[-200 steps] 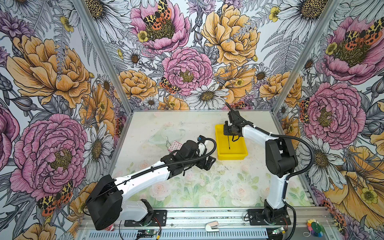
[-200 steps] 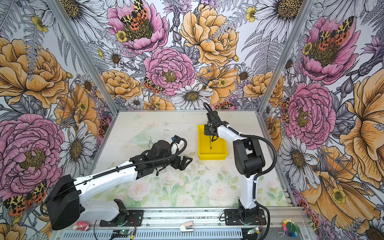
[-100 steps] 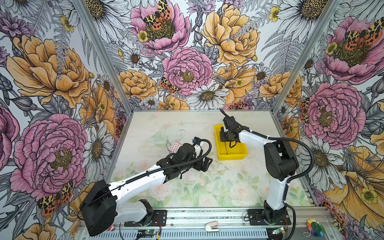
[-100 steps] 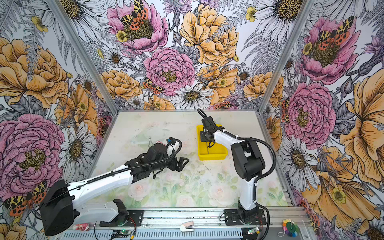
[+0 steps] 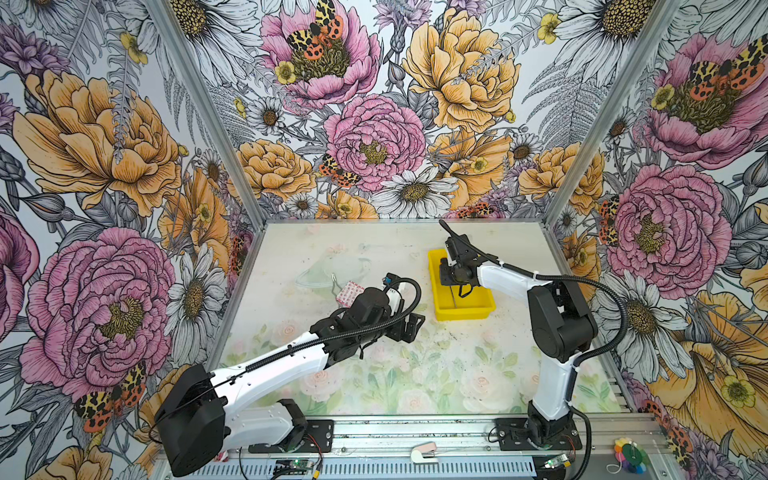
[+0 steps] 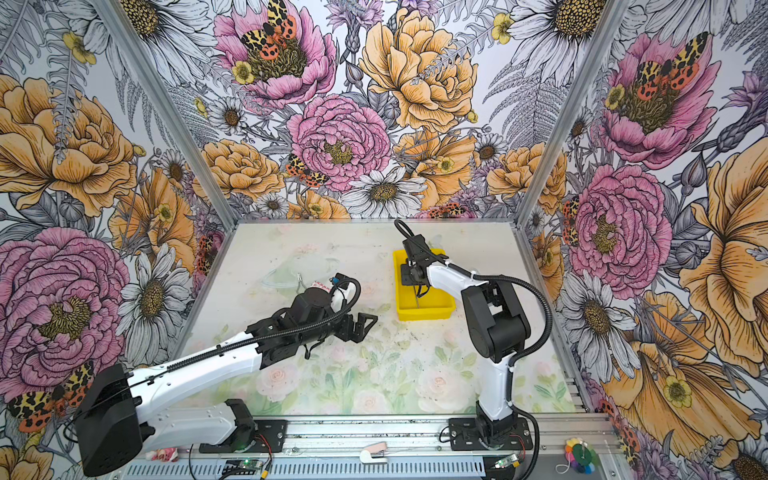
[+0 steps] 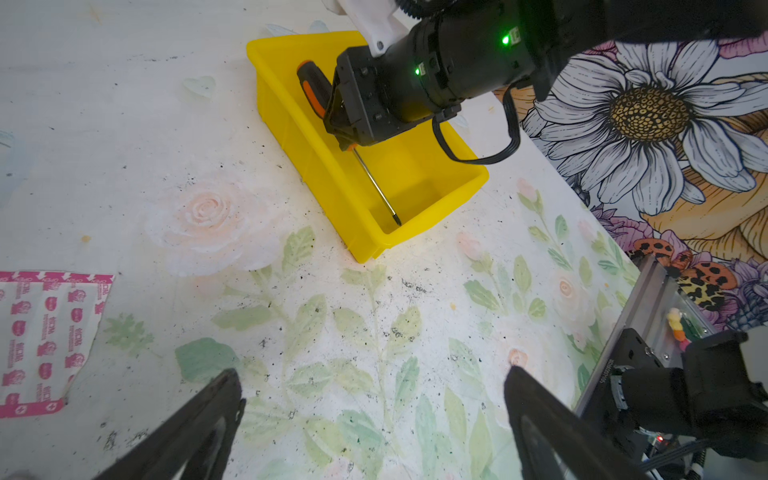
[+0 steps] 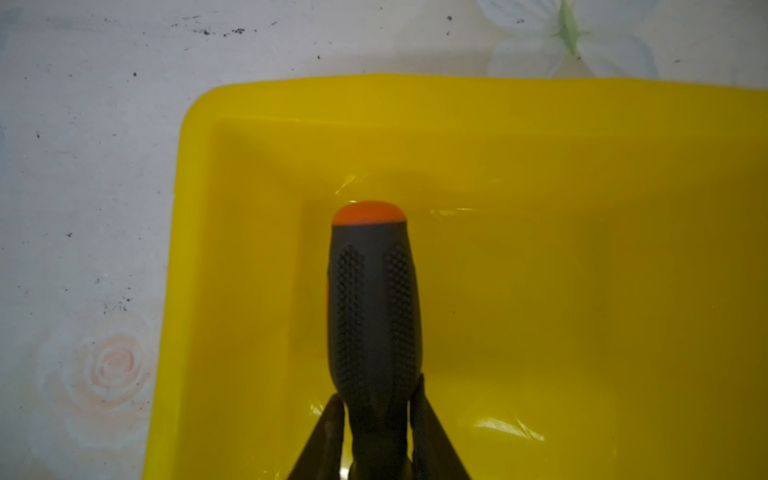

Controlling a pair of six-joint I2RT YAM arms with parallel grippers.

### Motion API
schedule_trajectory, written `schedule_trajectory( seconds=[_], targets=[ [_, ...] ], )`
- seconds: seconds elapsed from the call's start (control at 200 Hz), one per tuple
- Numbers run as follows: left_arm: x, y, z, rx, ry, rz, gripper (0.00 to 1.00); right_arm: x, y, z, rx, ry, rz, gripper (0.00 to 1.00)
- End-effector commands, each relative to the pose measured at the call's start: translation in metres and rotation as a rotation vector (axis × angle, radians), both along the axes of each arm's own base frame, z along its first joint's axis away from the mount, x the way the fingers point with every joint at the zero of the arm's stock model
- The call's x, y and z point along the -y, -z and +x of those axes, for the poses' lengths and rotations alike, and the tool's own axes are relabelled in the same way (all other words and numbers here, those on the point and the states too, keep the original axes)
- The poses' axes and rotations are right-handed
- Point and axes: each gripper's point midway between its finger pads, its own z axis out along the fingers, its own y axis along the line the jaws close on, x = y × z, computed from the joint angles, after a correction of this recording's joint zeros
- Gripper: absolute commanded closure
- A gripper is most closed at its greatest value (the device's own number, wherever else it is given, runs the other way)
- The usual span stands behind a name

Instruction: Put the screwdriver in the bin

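Screwdriver down inside the bin, release not yet clearly finished

The right gripper is low in the bin, which sits toward the far right part of the surface, and the screwdriver lies along the bin's length with its shaft tip near the bin's near end wall and its black-and-orange handle toward the far end. In the right wrist view the fingers flank the narrow neck of the handle, so close that I cannot tell whether they grip it or have just let go. The placing looks as good as done; what seems left is a clear release and a lift away. The left gripper hangs with fingers spread and nothing between them over the middle of the surface, near a pink-patterned packet.
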Motion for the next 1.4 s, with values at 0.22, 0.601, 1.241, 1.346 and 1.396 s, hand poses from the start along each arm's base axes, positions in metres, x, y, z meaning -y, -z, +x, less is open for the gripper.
schedule_trajectory(
  seconds=[0.22,0.601,1.241,1.346,1.396],
  targets=[
    [-0.017,-0.001,-0.003,0.03,-0.029,0.031,0.01,0.009,-0.066,0.002,0.151,0.025,0.007,0.49],
    [-0.071,0.001,0.027,0.053,-0.239,0.077,0.01,0.052,-0.144,-0.049,0.348,0.104,-0.018,0.08],
    [-0.217,-0.016,0.046,0.398,-0.5,0.214,0.01,0.187,-0.144,-0.176,0.625,0.435,-0.254,0.01],
    [-0.251,-0.021,0.039,0.49,-0.688,0.203,0.01,0.189,-0.126,-0.178,0.656,0.375,-0.299,0.01],
    [-0.268,-0.02,0.037,0.5,-0.776,0.204,0.01,0.188,-0.12,-0.178,0.679,0.356,-0.305,0.01]
  ],
)
